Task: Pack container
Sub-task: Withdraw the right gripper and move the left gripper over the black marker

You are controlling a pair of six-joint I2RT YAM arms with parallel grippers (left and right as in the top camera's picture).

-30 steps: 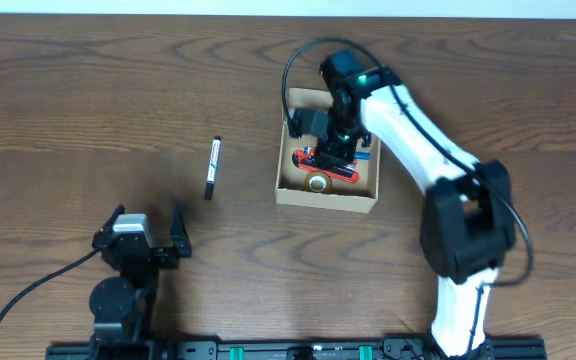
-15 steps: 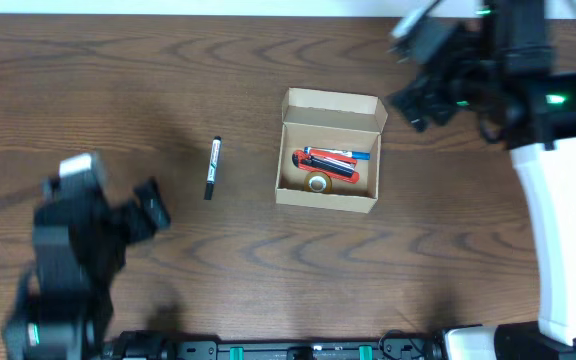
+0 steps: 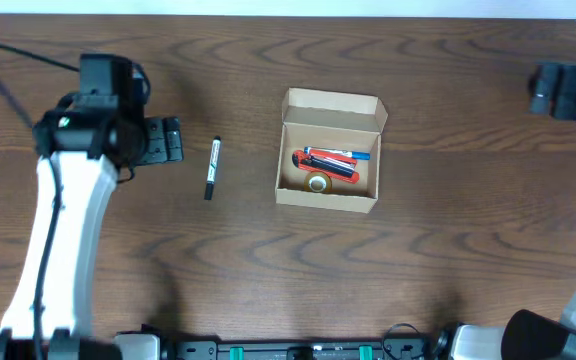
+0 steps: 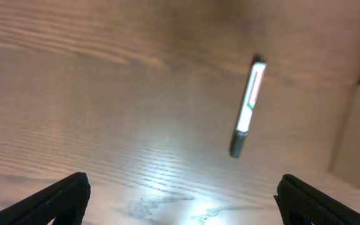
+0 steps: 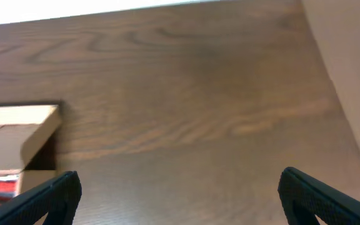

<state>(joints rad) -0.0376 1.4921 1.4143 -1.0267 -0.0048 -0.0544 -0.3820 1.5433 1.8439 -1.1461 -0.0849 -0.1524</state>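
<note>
The container (image 3: 326, 197) sits about the middle of the surface (image 3: 268, 270), its flap lid (image 3: 332, 105) thrown back and standing up on the side toward the far edge. Inside, I can see a red-handled cutter (image 3: 320, 165) lying across the floor of the box, a blue pen (image 3: 346, 155) just beside it on the far side, and a small pale roll (image 3: 317, 183) against the near wall. Out on the bare wood, a black marker (image 3: 211, 168) with a white band lies apart from the container, on the side toward the left edge, running roughly from far to near.

The left arm (image 3: 68, 200) reaches up along the left edge, and the left jaws hang above the wood just beside the marker, on its left-edge side. Their fingertips (image 4: 67, 194) are spread wide with nothing between them, and the wrist view shows the marker lying ahead, untouched.

The right arm (image 3: 568, 90) is up by the far right corner, well apart from the container. The right jaws are likewise released and empty, with only a corner of the box showing at the edge of their own view
</note>
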